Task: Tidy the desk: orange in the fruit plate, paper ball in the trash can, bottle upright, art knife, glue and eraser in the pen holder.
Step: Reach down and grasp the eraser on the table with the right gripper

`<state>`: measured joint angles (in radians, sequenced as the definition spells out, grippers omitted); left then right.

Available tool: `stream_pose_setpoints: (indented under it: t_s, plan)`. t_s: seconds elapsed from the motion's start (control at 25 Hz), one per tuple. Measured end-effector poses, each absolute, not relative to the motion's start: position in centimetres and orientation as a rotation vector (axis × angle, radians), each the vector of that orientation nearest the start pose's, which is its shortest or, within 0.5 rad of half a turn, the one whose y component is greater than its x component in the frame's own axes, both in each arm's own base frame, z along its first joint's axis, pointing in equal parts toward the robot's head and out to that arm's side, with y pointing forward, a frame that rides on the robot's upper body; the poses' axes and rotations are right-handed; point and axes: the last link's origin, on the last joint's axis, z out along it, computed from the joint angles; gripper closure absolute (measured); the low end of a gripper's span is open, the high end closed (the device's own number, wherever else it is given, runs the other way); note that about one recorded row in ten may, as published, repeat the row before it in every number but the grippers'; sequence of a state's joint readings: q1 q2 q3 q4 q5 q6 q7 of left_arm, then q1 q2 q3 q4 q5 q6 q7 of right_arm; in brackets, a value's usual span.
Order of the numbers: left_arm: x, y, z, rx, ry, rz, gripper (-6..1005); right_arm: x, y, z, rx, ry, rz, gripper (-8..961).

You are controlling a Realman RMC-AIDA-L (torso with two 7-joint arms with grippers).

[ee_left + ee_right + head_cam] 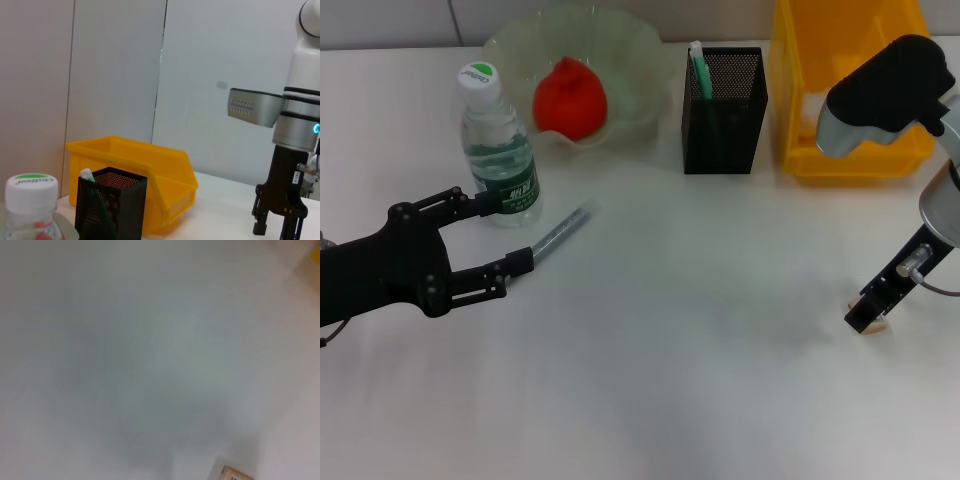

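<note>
The work surface is a plain white desk (700,380), matte and evenly lit, running back to a pale panelled wall (115,75) whose vertical seams show in the left wrist view.

Along the desk's far edge stand a translucent fruit plate (630,60) with the orange (570,97) lying in it, a black mesh pen holder (724,110) with a green-and-white stick (699,70) upright inside, and a yellow bin (850,140) at the far right corner. The bottle (500,150) stands upright just in front of the plate, towards the far left corner, white cap on. A slim grey art knife (560,233) lies flat on the desk beside the bottle's base.

The left gripper (505,235) reaches in from the left edge with its fingers spread wide; one finger only overlaps the bottle's lower part in the head view and the other is well above the near end of the art knife.

The right gripper (870,318) points down at the desk near the right edge. A small pale block, seemingly the eraser (876,326), sits at its tip; whether the fingers pinch it cannot be told.
</note>
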<state>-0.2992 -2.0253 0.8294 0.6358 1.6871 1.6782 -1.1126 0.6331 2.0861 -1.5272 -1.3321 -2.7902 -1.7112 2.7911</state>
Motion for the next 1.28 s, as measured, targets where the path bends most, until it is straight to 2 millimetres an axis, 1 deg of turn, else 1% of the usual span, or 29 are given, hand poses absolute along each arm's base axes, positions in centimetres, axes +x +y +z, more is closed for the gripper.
stream_pose_setpoints:
  t_s: [0.16, 0.64, 1.16, 1.28]
  plan:
    - [-29.7, 27.2, 2.2, -2.607, -0.422, -0.886, 201, 19.9, 33.5, -1.3, -2.403, 1.088, -0.884, 253]
    - [-29.7, 27.4, 2.2, -2.602, -0.424, -0.878, 201, 20.6, 33.6, -2.0, -2.401, 1.1, -0.885, 254]
    - [-29.7, 27.4, 2.2, -2.597, -0.429, -0.879, 201, 21.2, 33.6, -2.4, -2.395, 1.115, -0.899, 281]
    - [-29.7, 27.5, 2.2, -2.596, -0.429, -0.879, 201, 21.2, 33.6, -2.4, -2.395, 1.115, -0.9, 388]
